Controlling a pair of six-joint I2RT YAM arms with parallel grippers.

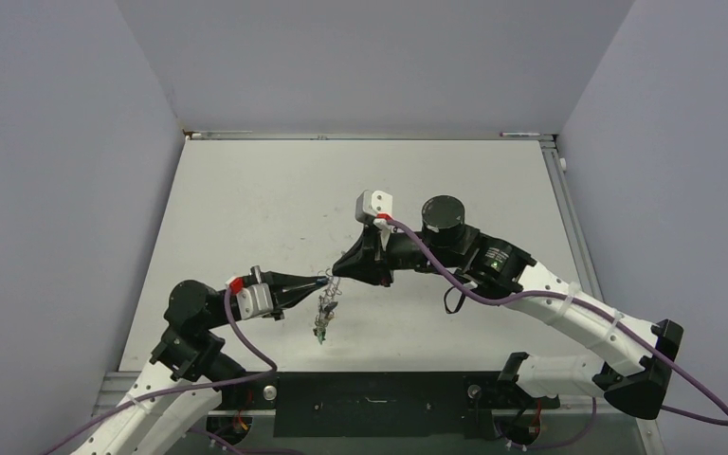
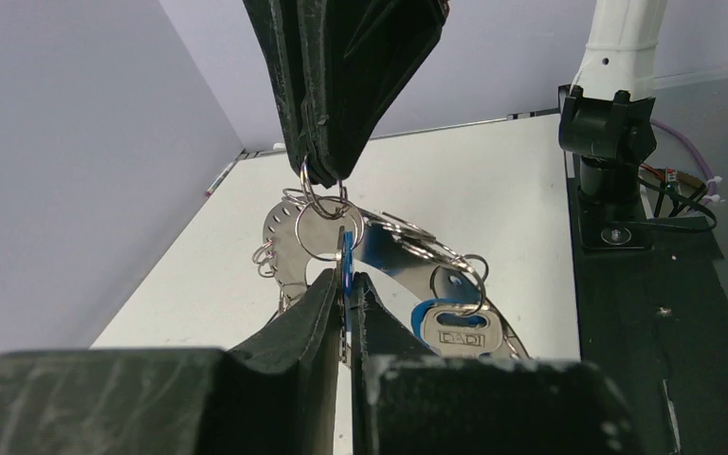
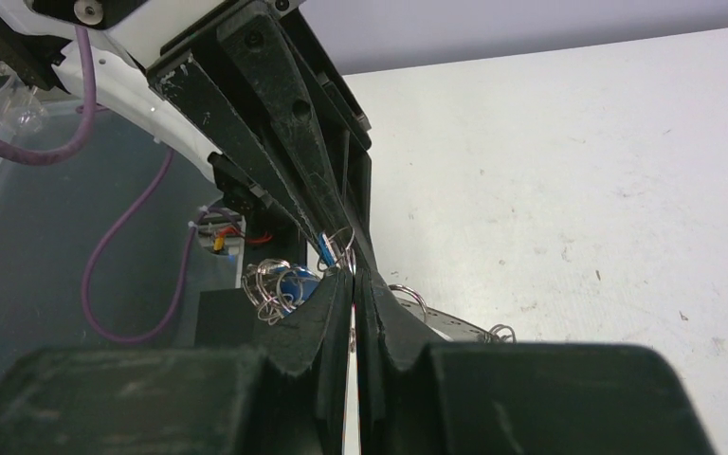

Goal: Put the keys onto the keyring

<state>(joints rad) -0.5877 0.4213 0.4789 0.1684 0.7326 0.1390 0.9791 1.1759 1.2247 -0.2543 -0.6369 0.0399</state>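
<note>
Keyring (image 2: 286,248) hangs in the air over the table (image 1: 246,209), just below where the two arms meet, with several wire loops and a blue-headed key (image 2: 455,330) strung on it. The left gripper (image 2: 346,284) is pinched tight on a second blue key (image 2: 345,265), seen edge-on between its fingers. The right gripper (image 2: 320,175) is closed on a small wire loop (image 2: 322,207) just above that key. Whether this loop is already through the ring cannot be told.

The step looks like working that loop onto the ring. It probably calls for firm pinches and slow, small moves. The arms should not pull apart, or the thin loop may slip out and the hanging bunch start to swing.
</note>
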